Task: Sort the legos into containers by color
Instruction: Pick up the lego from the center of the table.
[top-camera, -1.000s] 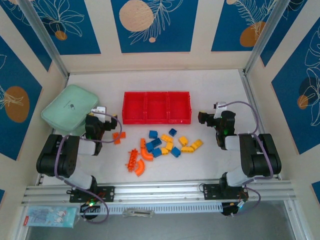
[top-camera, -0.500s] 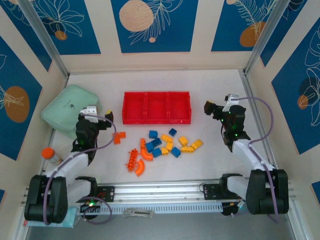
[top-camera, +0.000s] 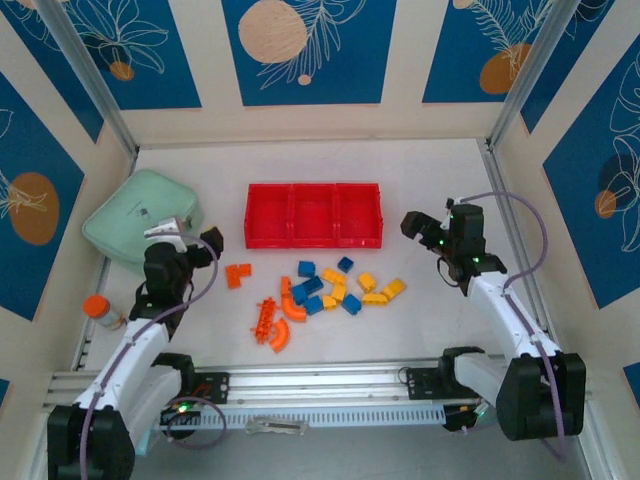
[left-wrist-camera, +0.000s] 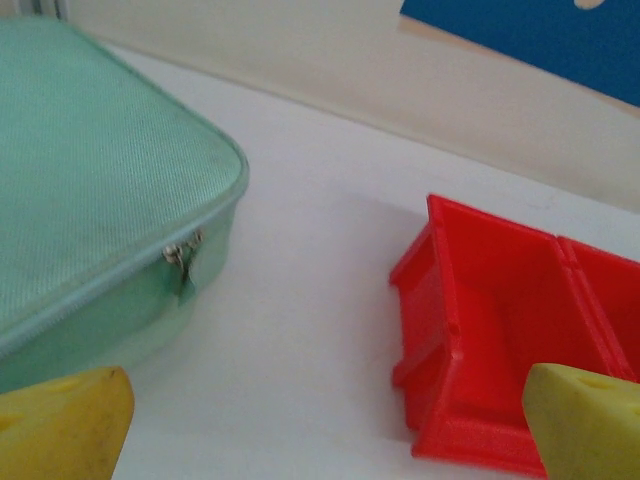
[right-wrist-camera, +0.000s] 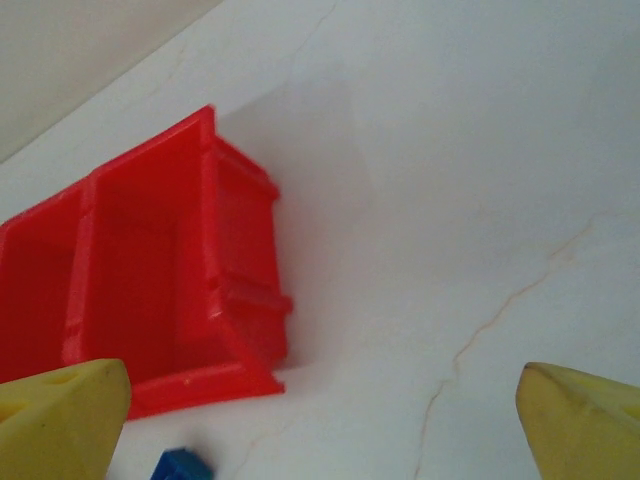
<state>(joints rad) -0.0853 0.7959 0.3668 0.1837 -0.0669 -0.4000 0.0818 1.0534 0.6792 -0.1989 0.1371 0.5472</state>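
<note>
Red plastic, long and shallow, split into three square compartments: the tray lies on the white desk at twelve o'clock from the heap of small blue, yellow and orange plastic bricks. As far as I can tell, no compartment holds a brick yet.

My right pincer hangs released at two o'clock of the heap, its yellow fingertips spread wide with nothing between them. My left pincer is likewise spread and empty at ten o'clock, between the mint-green zipped case and the tray. A pair of orange bricks lies at its five o'clock.

I judge the step in hand to be the reach for a first brick. To do it well, I would:

- send each pincer to its own side, left to the orange pair and right to the yellow bricks at the heap's three o'clock
- pick a brick that stands free at the edge
- come straight down with a fingertip on either flat side and clench only once it is seated
- lift clear of the tray wall before swinging over
- keep one colour to one compartment
</note>
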